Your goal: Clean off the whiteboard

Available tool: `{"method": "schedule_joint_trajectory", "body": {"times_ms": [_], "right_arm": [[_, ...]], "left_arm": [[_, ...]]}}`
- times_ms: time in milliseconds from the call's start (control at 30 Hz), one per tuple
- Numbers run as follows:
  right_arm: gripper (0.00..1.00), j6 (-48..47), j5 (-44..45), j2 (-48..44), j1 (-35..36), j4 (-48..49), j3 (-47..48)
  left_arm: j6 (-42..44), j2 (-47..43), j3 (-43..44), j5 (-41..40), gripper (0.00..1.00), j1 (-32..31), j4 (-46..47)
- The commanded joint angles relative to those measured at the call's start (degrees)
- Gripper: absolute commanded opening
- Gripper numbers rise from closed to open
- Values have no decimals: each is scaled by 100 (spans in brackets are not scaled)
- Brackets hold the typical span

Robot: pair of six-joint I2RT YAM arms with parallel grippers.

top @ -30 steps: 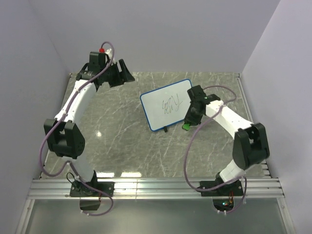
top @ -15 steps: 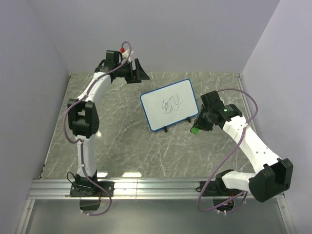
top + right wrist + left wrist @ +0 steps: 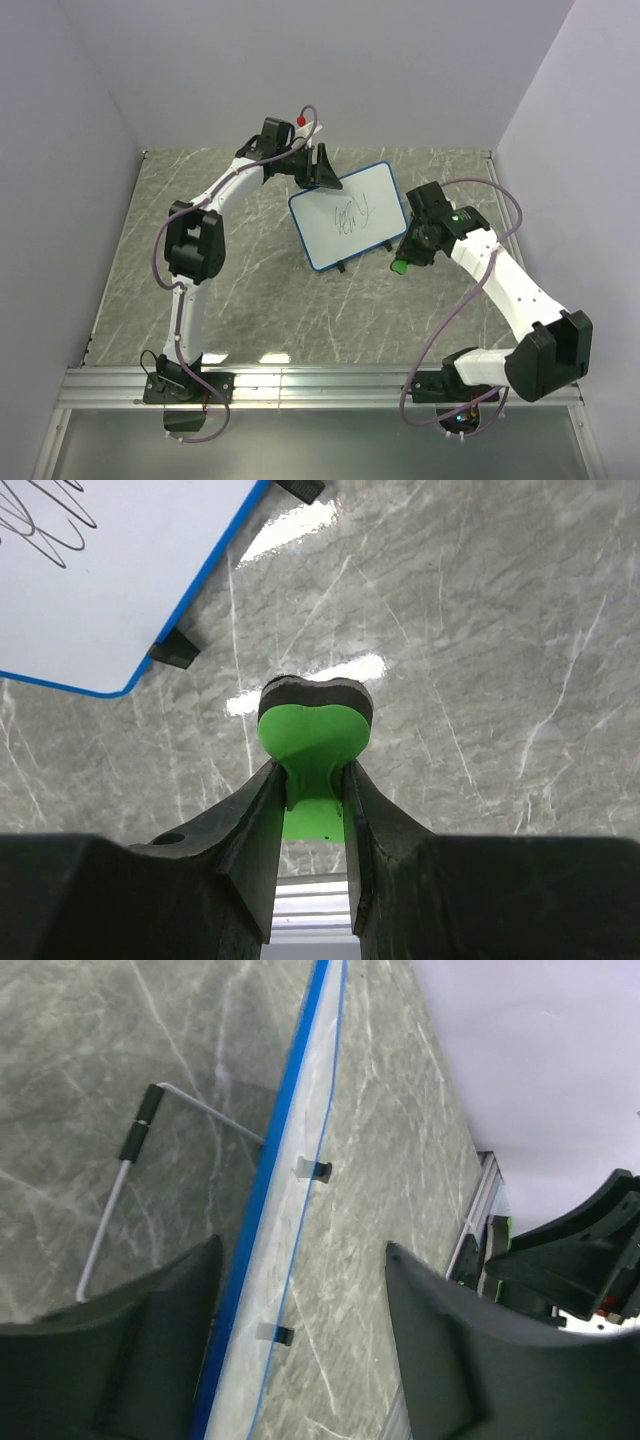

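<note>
The whiteboard (image 3: 345, 200), white with a blue frame and a dark scribble (image 3: 352, 215) in its middle, stands tilted at the table's back centre. My left gripper (image 3: 325, 177) is open at its far left corner. In the left wrist view the blue frame (image 3: 275, 1160) runs edge-on between the jaws of the left gripper (image 3: 300, 1300), close to the left finger (image 3: 150, 1340) and apart from the right one. My right gripper (image 3: 405, 256) hangs just off the board's near right corner, shut on a green eraser (image 3: 315, 735). The board's corner (image 3: 100, 590) shows at upper left there.
The board's wire stand (image 3: 130, 1190) with a black sleeve rests on the marbled table (image 3: 250, 280) behind it. Small black feet (image 3: 175, 650) sit under the frame. An aluminium rail (image 3: 320, 385) runs along the near edge, and lilac walls close in three sides.
My left arm has swung right from the back left corner to the board's far left corner. The right gripper with the eraser has shifted a little right, off the board's near corner.
</note>
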Motion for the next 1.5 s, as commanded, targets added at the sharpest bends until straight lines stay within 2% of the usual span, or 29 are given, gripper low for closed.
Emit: {"method": "schedule_joint_trajectory", "body": {"times_ms": [0,33,67,133,167,233,267,333,367,467,500,633,733,767,933,1100,1233,1467], "right_arm": [[0,-88,46,114,-3,154,321],[0,-123,-103,202,6,233,435],[0,-211,-217,246,6,521,479],[0,-273,-603,378,-3,1143,619],[0,-264,-770,439,-20,1348,681],[0,-194,-1061,764,-82,1882,961],[0,-63,-1340,904,-108,2051,1076],[0,113,-1571,1379,-135,2368,1445],[0,296,-1728,1563,-143,2622,1595],[0,604,-1853,2433,-109,2704,2420],[0,649,-1862,2861,-100,2677,2892],[0,781,-1704,3752,23,2405,3825],[0,904,-1520,4122,120,2229,4092],[0,948,-1467,4140,137,2211,4031],[0,1255,-950,3535,225,2685,2556],[0,1467,-291,2999,436,2590,1449],[0,1669,-174,2980,700,2598,1069],[0,1819,-586,3569,1227,2597,665]], "left_arm": [[269,-5,157,-4,64,29,-36],[287,-6,104,-117,62,20,-80],[348,-14,78,-153,53,20,-115],[383,-49,-62,-249,48,12,-203],[410,-102,-124,-363,40,12,-203],[427,-163,-334,-495,35,3,-203],[462,-207,-396,-618,25,3,-221],[480,-225,-607,-776,17,-6,-221],[506,-243,-651,-830,8,-15,-229],[576,-216,-801,-944,0,-15,-282],[577,-234,-880,-953,0,-15,-274],[524,-348,-1021,-1050,0,-24,-142],[550,-383,-968,-1120,0,-24,-212],[577,-383,-951,-1146,0,-15,-229],[664,-410,-907,-1199,0,-24,-379],[735,-454,-968,-1269,0,-24,-441],[726,-471,-1021,-1270,0,-15,-432],[691,-428,-898,-1252,0,-15,-475]]}}
